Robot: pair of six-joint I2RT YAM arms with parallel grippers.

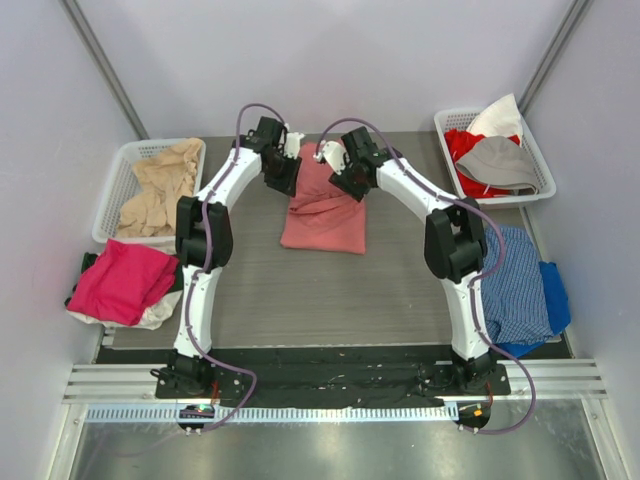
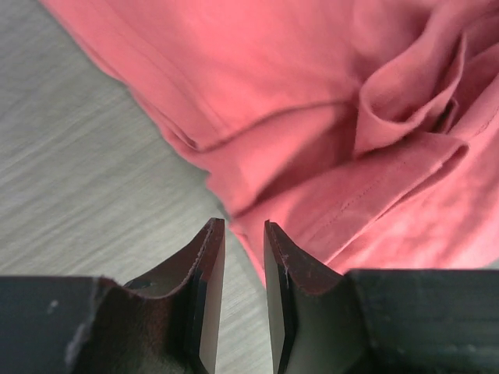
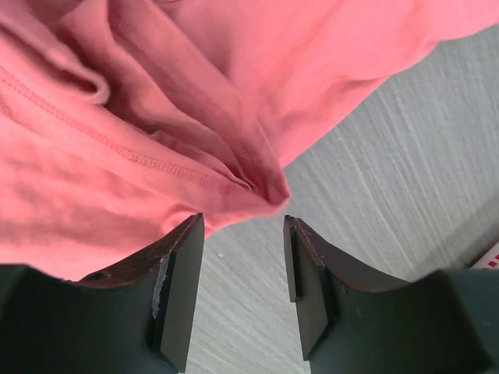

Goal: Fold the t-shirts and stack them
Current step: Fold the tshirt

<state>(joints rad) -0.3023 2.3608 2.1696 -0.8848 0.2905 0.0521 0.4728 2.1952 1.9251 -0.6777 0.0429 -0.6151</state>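
Observation:
A salmon-red t-shirt [image 1: 325, 212] lies partly folded and rumpled on the table's middle, far half. My left gripper [image 1: 283, 180] hovers at its far left edge. In the left wrist view the shirt [image 2: 327, 117] fills the upper right, and the left gripper [image 2: 243, 226] is open by a narrow gap with only table between the jaws. My right gripper [image 1: 346, 182] hovers at the shirt's far right part. In the right wrist view it [image 3: 243, 220] is open wider and empty, just short of a bunched fold of the shirt [image 3: 156, 117].
A white basket [image 1: 115, 185] at the left holds beige shirts [image 1: 160, 185]. A magenta-pink shirt [image 1: 122, 280] lies in front of it. A white basket [image 1: 540, 160] at the right holds red and grey cloth. Blue checked cloth [image 1: 515, 280] lies by the right arm.

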